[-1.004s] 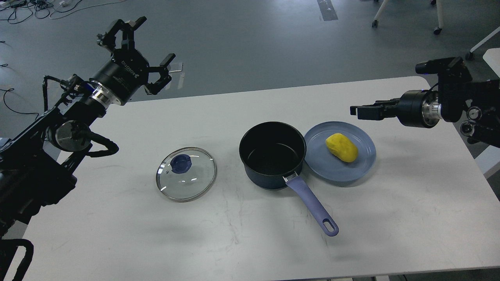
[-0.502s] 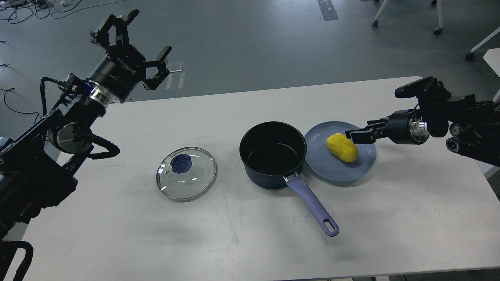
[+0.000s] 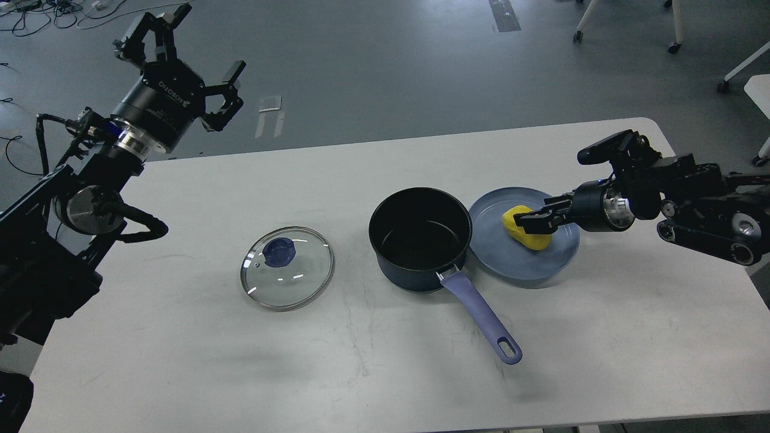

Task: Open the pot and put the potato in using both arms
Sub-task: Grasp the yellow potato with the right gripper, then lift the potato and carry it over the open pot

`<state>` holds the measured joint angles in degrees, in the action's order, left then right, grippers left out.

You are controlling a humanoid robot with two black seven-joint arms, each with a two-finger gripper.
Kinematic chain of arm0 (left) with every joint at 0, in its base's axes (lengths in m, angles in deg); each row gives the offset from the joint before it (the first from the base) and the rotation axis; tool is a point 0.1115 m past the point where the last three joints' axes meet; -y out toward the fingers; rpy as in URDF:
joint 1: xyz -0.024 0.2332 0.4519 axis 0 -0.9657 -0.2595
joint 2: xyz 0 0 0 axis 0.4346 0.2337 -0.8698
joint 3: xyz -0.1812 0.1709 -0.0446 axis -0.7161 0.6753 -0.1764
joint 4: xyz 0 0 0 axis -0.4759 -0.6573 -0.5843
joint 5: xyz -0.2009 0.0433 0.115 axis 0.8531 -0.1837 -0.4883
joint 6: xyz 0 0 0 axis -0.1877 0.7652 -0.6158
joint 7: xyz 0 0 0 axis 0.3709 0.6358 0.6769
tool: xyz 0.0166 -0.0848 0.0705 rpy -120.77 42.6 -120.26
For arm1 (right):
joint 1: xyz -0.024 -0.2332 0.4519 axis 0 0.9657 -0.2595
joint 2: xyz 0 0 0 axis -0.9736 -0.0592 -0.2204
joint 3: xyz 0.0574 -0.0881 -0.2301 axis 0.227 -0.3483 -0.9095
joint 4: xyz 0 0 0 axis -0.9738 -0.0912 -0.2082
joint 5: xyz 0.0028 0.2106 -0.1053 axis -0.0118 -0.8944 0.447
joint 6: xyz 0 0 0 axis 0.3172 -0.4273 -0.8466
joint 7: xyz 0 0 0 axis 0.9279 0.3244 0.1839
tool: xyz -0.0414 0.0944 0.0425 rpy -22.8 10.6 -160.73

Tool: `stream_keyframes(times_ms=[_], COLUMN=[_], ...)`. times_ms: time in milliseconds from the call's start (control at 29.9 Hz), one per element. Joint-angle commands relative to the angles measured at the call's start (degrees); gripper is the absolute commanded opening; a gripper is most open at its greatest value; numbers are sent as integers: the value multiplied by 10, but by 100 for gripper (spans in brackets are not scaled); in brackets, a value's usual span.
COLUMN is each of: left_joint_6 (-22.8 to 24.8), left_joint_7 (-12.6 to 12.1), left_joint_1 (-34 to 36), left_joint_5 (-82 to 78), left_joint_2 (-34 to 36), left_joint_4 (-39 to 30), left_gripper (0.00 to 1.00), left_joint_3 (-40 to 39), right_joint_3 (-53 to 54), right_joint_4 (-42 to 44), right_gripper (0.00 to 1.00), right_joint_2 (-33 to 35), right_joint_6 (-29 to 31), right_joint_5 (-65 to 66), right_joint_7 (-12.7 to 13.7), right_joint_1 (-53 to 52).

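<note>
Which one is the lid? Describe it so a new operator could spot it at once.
Start at the black pot in the middle of the white table. To its left, apart from it, the lid lies flat on the table. It is the only clear glass disc, with a metal rim and a dark blue knob; the plate on the pot's other side is solid blue.

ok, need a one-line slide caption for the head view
Glass lid off and on the table, pot open; right gripper reaches the potato on the blue plate, left gripper raised, open.

One pot (image 3: 419, 239), one lid (image 3: 287, 267), one potato (image 3: 526, 228), one plate (image 3: 523, 242).
</note>
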<state>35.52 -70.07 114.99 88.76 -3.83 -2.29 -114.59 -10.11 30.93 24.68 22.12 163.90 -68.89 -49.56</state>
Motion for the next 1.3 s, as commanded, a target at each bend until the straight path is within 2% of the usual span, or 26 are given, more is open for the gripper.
stream_keyframes(times_ms=[0, 100, 167, 335, 468, 535, 602, 669, 937, 1070, 1271], left_joint_6=[0, 0, 0, 0, 0, 0, 0, 0, 0, 0, 0], left_joint_7=[0, 11, 25, 27, 27, 28, 28, 28, 28, 27, 27], left_joint_1=[0, -3, -7, -7, -7, -7, -8, -8, -7, -6, -5], left_joint_5=[0, 0, 0, 0, -1, -1, 0, -1, -1, -1, -1], left_joint_2=[1, 1, 0, 0, 1, 1, 0, 1, 0, 0, -1], left_joint_4=[0, 0, -1, -1, -1, -1, -1, -1, -1, -1, 0], left_gripper=[98, 98, 98, 98, 98, 98, 98, 98, 98, 98, 98], left_joint_3=[0, 0, 3, 4, 4, 4, 4, 6, 7, 7, 7], right_joint_3=[-8, -10, -12, -18, -26, -26, -28, -29, -20, -19, -18], right_joint_4=[1, 8, 16, 20, 22, 26, 32, 33, 27, 24, -12], right_gripper=[78, 78, 69, 56, 53, 48, 36, 30, 27, 27, 27], right_joint_2=[-1, -4, -10, -17, -23, -26, -28, -28, -21, -18, -8], right_joint_6=[0, 0, 0, 0, 0, 0, 0, 0, 0, -1, -2], right_joint_5=[0, 0, 0, 1, 1, 1, 1, 1, -6, -8, -9], right_joint_7=[0, 0, -1, -1, -1, -1, -1, -3, -10, -24, -26], right_joint_1=[4, 4, 6, 5, 4, 5, 6, 11, -11, -62, -124])
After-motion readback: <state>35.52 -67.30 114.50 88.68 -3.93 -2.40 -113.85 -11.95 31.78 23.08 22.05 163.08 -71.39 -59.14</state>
